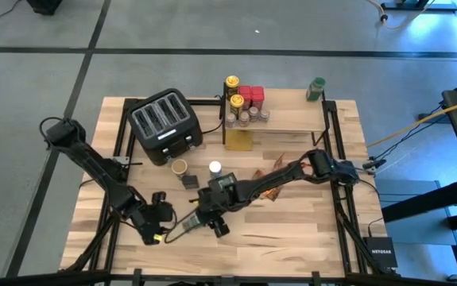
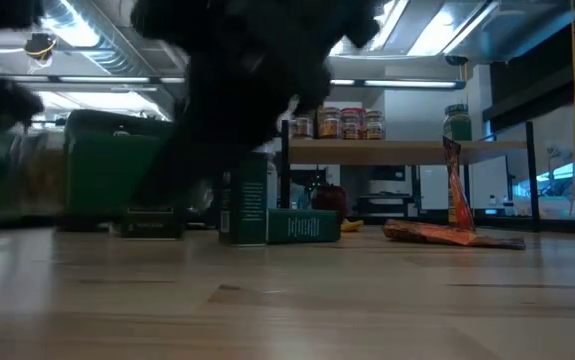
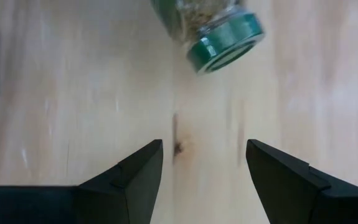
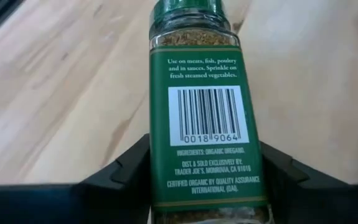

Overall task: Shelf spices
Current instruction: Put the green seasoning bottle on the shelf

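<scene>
Right gripper [image 4: 205,186]: near-centre of the table; its two fingers flank a green-labelled oregano jar [image 4: 205,124] held above the wood and press against its sides, so it grips the jar.
Left gripper [image 3: 205,180]: near-left of the table, just beside the right one; fingers spread with bare wood between them, holding nothing; the jar's green lid [image 3: 225,46] lies just ahead of it.
Table [image 1: 292,230]: wooden top carrying everything below.
Toaster [image 1: 164,123]: far-left, black, four slots; no part of the task.
Shelf [image 1: 292,121]: far-centre, right of the toaster; pale plank on black legs.
Shelved spices [image 1: 248,102]: yellow- and red-lidded jars grouped at the plank's left end; a green-lidded jar [image 1: 315,87] at its far-right corner.
Unshelved spices: foil packet [image 1: 272,189] and small jars [image 1: 180,167] between shelf and grippers.
Step in hand: judged as moving the picked-up oregano jar.
Next move: likely calls for lifting higher, turning the jar upright, and carrying it far to free plank space.
View differences: only the right wrist view reads the label; the low view shows green tins [image 2: 267,215] but dark arm bulk hides the grasp.
</scene>
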Robot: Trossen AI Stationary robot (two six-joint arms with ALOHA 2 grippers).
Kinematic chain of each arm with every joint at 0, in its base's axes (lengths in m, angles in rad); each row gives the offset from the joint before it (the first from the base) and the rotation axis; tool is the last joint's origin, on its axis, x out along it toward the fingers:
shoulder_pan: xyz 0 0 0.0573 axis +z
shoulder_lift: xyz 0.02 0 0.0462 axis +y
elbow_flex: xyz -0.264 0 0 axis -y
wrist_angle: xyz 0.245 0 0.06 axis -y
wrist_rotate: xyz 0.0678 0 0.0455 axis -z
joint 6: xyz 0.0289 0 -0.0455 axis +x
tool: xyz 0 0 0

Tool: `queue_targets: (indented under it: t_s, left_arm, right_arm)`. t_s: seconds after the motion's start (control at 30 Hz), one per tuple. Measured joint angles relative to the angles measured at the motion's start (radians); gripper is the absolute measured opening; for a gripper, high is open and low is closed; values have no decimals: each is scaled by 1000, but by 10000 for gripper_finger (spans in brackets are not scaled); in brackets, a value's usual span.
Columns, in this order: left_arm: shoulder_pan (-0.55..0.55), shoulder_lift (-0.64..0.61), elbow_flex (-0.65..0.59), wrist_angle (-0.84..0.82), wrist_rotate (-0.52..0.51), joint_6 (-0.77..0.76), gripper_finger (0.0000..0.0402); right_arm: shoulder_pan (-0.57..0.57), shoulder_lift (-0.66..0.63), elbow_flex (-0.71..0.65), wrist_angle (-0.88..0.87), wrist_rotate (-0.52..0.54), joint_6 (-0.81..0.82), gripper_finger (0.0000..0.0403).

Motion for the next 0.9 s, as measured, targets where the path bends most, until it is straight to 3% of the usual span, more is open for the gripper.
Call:
queue_targets:
  t_s: [0.33, 0.5, 0.6, 0.77, 0.9]
  left_arm:
    - [-72, -100, 32, -2, -231, 69, 224]
    - [-79, -100, 32, 9, -304, 81, 224]
    - [-69, -98, 32, 23, -311, 91, 224]
    - [-42, -98, 32, 57, -312, 131, 224]
    - [-13, -98, 32, 70, -312, 163, 224]
  right_arm:
    - [112, -107, -7, -100, 146, 32, 200]
    - [125, -148, -138, -1, 176, 72, 200]
    - [112, -194, -286, 188, 180, 106, 200]
    - [82, -245, -562, 751, 154, 206, 200]
    - [82, -236, -679, 1067, 161, 265, 200]
